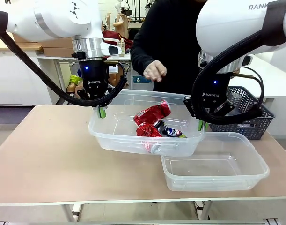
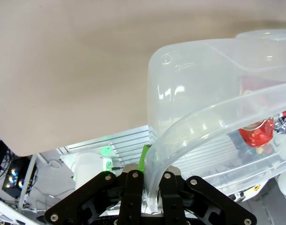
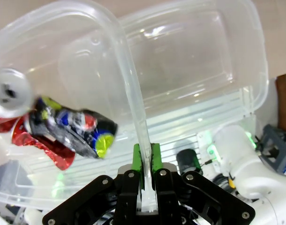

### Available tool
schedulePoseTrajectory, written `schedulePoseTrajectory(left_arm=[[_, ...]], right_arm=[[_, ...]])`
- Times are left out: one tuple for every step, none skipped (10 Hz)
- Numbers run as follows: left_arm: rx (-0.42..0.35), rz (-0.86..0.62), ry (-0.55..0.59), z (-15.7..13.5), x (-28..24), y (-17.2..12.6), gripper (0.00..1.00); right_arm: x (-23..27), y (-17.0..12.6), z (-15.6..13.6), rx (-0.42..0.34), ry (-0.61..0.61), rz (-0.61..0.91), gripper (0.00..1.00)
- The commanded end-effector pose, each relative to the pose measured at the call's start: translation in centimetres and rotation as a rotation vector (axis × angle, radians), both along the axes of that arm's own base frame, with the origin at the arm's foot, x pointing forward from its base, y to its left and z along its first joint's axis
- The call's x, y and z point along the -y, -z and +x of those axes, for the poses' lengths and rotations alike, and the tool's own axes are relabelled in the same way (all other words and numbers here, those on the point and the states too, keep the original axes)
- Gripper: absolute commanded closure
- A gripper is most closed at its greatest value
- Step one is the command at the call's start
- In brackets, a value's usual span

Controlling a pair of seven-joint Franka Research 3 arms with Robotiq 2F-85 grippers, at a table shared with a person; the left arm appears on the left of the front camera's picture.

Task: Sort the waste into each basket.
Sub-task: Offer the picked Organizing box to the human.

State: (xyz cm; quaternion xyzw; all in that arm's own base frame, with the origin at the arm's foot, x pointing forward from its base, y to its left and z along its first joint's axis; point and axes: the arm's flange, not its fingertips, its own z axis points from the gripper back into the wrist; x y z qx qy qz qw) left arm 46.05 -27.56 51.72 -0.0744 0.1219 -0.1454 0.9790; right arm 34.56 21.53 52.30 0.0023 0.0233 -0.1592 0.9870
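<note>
A transparent tub [image 1: 115, 136] hangs tilted above the table, held at both ends. My left gripper [image 1: 101, 111] is shut on its left rim, and my right gripper [image 1: 200, 124] is shut on its right rim. Inside lie crushed red-and-silver cans [image 1: 152, 114] and a darker crushed can [image 1: 170, 130]. A second transparent tub [image 1: 262, 161] sits on the table below and to the right, with nothing in it. In the left wrist view my left gripper [image 2: 150, 187] pinches the tub's rim [image 2: 194, 122]. In the right wrist view my right gripper [image 3: 145, 164] clamps the rim [image 3: 128, 79] beside the dark can [image 3: 72, 131]. A clear plastic bottle is in the dark lattice basket.
A dark grey lattice basket [image 1: 248, 110] stands at the back right of the table. A person in black stands at the far side, one hand [image 1: 154, 71] raised above the lifted tub. Bare tabletop [image 1: 44, 150] lies to the left.
</note>
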Motion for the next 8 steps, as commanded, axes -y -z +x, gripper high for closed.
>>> schedulePoseTrajectory(left_arm=[[0.01,-0.006,0.002,-0.83,-0.11,-0.27,0.93],[0.01,-0.006,0.002,-0.83,-0.11,-0.27,0.93],[0.01,-0.006,0.002,-0.83,-0.11,-0.27,0.93],[0.01,-0.006,0.002,-0.83,-0.11,-0.27,0.93],[0.01,-0.006,0.002,-0.83,-0.11,-0.27,0.93],[0.01,-0.006,0.002,-0.83,-0.11,-0.27,0.93],[0.01,-0.006,0.002,-0.83,-0.11,-0.27,0.93],[0.01,-0.006,0.002,-0.83,-0.11,-0.27,0.93]], right_arm=[[-0.08,-0.07,0.39,0.0,0.003,0.004,0.91],[-0.08,-0.07,0.39,0.0,0.003,0.004,0.91],[-0.08,-0.07,0.39,0.0,0.003,0.004,0.91],[-0.08,-0.07,0.39,0.0,0.003,0.004,0.91],[-0.08,-0.07,0.39,0.0,0.003,0.004,0.91],[-0.08,-0.07,0.39,0.0,0.003,0.004,0.91],[-0.08,-0.07,0.39,0.0,0.003,0.004,0.91],[-0.08,-0.07,0.39,0.0,0.003,0.004,0.91]])
